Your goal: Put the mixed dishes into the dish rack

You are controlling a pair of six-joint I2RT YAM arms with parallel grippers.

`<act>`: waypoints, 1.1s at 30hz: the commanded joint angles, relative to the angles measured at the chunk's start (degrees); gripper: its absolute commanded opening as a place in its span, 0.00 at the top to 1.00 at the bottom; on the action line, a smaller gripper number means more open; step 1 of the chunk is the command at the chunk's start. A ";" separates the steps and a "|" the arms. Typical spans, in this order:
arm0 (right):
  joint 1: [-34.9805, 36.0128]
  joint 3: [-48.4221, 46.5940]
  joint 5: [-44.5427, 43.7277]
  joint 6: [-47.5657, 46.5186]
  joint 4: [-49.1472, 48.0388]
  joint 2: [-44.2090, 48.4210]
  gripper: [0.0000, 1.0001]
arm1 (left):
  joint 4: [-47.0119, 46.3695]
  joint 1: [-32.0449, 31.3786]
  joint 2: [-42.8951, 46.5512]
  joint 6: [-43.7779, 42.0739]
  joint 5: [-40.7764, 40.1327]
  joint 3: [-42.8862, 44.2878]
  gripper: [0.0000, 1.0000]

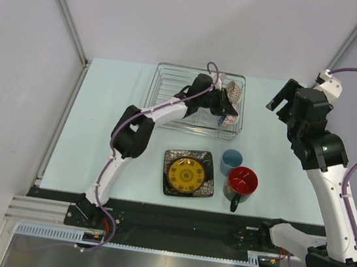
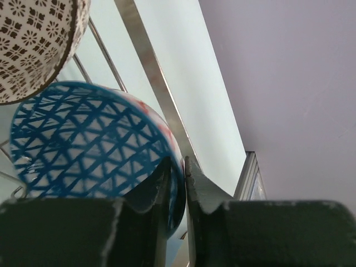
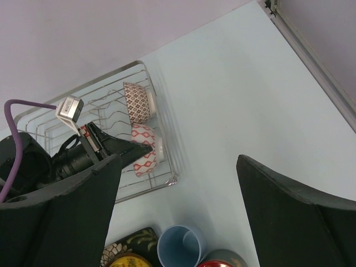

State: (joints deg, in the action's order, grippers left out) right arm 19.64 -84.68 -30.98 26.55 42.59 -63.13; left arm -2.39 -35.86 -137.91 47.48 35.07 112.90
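The dish rack (image 1: 170,93) stands at the back centre. The pinkish-beige bowl (image 1: 235,90) stands on edge at its right end. My left gripper (image 1: 223,105) reaches into the rack and is shut on the rim of the blue bowl (image 2: 83,144), which is also on edge; its red-patterned outside shows in the right wrist view (image 3: 143,151). My right gripper (image 1: 287,98) is open and empty, raised to the right of the rack. The dark square plate (image 1: 189,173), the light-blue cup (image 1: 231,161) and the dark mug (image 1: 241,184) sit on the table in front.
The rack's rim bar (image 2: 150,67) runs just beside the blue bowl. The beige bowl (image 2: 33,44) is close above it. The left part of the rack holds only wire ridges. Metal frame rails edge the table at left and right.
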 commanded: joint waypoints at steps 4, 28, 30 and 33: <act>1.98 -1.01 -0.83 0.79 -0.14 -0.50 0.07 | -1.91 -0.18 2.90 -2.92 1.40 -0.40 0.66; 19.55 14.09 14.90 1.67 3.03 -4.98 0.07 | 45.66 11.42 43.56 -54.15 5.81 -15.74 0.55; 19.47 14.98 14.99 1.76 0.84 -5.42 0.07 | 42.57 11.25 46.05 -54.34 3.53 -23.73 0.59; 18.51 15.16 14.55 1.32 -0.93 -5.95 0.07 | 41.68 11.25 45.98 -54.07 1.68 -25.01 0.59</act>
State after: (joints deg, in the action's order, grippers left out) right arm 39.05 -69.08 -17.21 27.27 46.26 -69.30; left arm 35.35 -23.44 -89.10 1.10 41.32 92.31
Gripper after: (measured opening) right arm 0.930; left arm 0.415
